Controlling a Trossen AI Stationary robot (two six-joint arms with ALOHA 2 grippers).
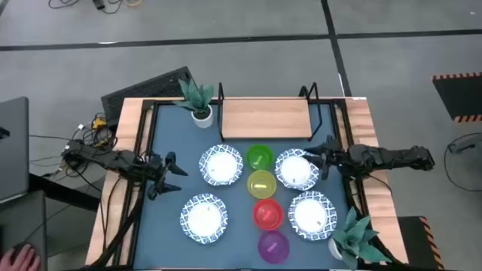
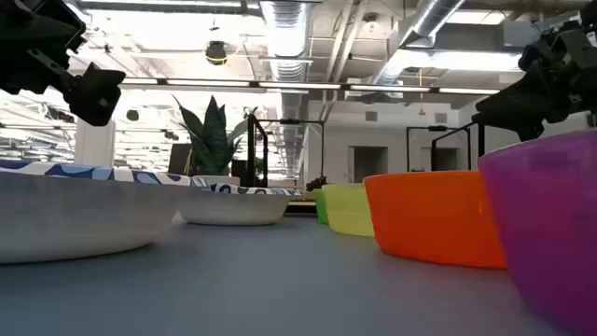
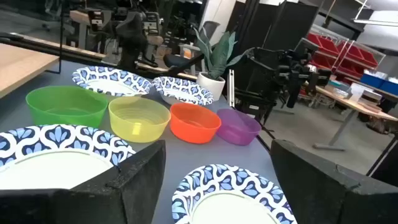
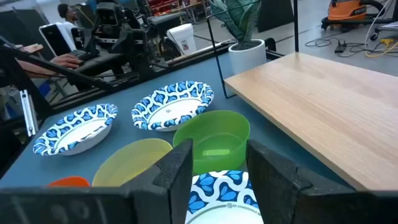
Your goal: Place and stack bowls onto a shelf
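Note:
The wooden shelf point(image 1: 263, 117) stands at the table's far side. Four blue-rimmed white bowls rest on the blue tabletop: far left point(image 1: 222, 165), near left point(image 1: 203, 218), far right point(image 1: 296, 169), near right point(image 1: 311, 214). Between them runs a row of green point(image 1: 259, 158), yellow point(image 1: 261, 184), red point(image 1: 267, 213) and purple point(image 1: 273, 245) bowls. My left gripper point(image 1: 167, 175) hangs open left of the left white bowls. My right gripper point(image 1: 325, 158) is open above the far right white bowl's right rim point(image 4: 217, 186), raised clear of the table in the low view.
A potted plant point(image 1: 197, 98) stands at the shelf's left end and another point(image 1: 358, 237) at the table's near right corner. The shelf's black frame posts point(image 1: 309, 92) rise at its far edge. A person's hand point(image 1: 22, 260) shows off the table's left.

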